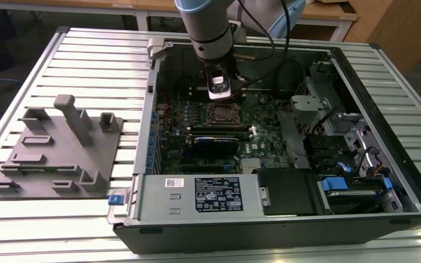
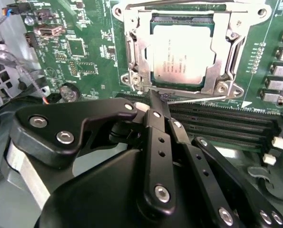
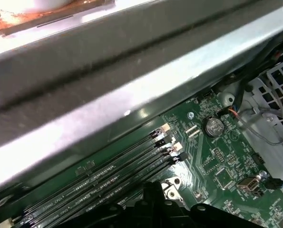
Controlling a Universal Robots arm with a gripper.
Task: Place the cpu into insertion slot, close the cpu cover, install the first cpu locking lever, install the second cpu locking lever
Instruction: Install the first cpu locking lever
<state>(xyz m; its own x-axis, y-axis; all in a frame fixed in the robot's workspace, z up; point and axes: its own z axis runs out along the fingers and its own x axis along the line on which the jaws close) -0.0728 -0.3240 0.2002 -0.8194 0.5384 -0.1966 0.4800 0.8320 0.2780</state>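
Two of the four steps look finished to me; the levers are where the work stands. Nearest to the camera in the second wrist view, the gripper (image 2: 153,97) has its fingers drawn together into a narrow tip, and I see nothing clamped between them. That tip sits just beside the near edge of the insertion slot (image 1: 221,114), close against a thin lever rod (image 2: 198,99) that runs along that edge. Inside the slot the cpu (image 2: 181,52) lies flat. Its silver top shows through the window of the cpu cover (image 2: 140,61), which is folded down over it. Along the slot's far edge runs a second lever rod (image 2: 179,4). I cannot tell whether either rod is hooked under its catch. My judgement is that the placing and the cover are done, and the locking is in hand at the near rod.
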